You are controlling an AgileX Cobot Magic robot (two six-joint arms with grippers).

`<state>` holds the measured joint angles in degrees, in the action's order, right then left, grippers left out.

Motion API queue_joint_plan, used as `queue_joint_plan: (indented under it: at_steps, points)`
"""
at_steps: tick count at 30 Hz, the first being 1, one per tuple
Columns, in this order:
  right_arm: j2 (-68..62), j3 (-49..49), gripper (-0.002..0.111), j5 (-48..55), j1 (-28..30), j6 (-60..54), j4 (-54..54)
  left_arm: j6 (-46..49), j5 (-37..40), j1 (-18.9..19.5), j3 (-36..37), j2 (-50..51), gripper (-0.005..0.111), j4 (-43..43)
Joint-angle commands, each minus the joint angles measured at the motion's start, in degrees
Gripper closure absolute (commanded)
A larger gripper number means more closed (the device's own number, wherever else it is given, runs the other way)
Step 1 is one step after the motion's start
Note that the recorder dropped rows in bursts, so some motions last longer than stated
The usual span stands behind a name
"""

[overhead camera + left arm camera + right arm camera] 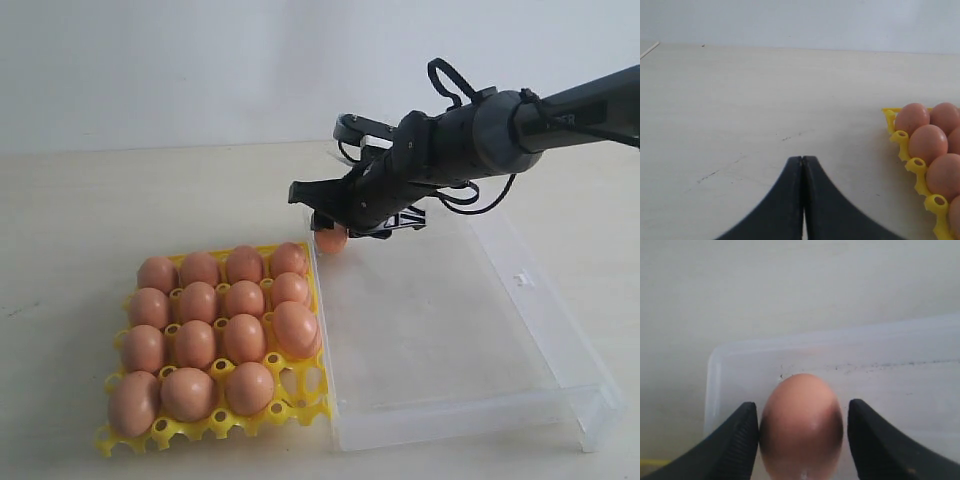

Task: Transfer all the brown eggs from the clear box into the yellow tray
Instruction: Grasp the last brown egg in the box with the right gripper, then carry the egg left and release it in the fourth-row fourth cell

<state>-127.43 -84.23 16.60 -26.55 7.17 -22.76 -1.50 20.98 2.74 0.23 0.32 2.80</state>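
One brown egg [331,240] [801,425] sits at the far left corner of the clear box [450,400] [840,337]. My right gripper [326,226] [802,412] is down over it, open, with a finger on each side. One finger touches the shell; a thin gap shows at the other. The yellow tray [200,432] [902,137] lies left of the box, with several brown eggs [244,338] in its cups. One cup [306,384] at its near right corner is empty. My left gripper [803,161] is shut with nothing in it, above bare table beside the tray.
The tray touches the clear box's left wall. Apart from that egg, the box floor [440,320] is bare. Pale table [80,220] spreads to the left and behind, up to a white wall.
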Motion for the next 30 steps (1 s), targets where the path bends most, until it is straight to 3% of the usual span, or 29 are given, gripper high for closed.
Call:
queue_joint_plan:
  at_steps: [1,5,10,16,22,25,30]
  points:
    - [-1.2,-0.4,0.066,0.0,0.2,-0.4,0.2,-0.3,-0.6,-0.3,-0.2,-0.3,0.107,0.3]
    - [-1.3,-0.4,0.108,1.6,0.2,-2.2,0.2,-0.3,-0.6,-0.3,-0.2,-0.3,0.107,0.3]
    - [1.7,0.8,0.108,1.9,0.2,-3.1,0.9,-0.3,-0.6,-0.3,-0.2,-0.3,0.107,0.3]
    - [13.4,14.3,0.108,-15.0,-2.2,-3.1,7.0,-0.3,-0.6,-0.3,-0.2,-0.3,0.107,0.3]
    - [23.5,31.1,0.108,-35.0,-6.9,9.0,24.7,-0.3,-0.6,-0.3,-0.2,-0.3,0.107,0.3]
    - [26.8,40.1,0.108,-48.8,-9.1,24.6,43.1,-0.3,-0.6,-0.3,-0.2,-0.3,0.107,0.3]
    - [26.8,46.4,0.108,-54.2,-10.8,26.3,50.0,-0.3,-0.6,-0.3,-0.2,-0.3,0.107,0.3]
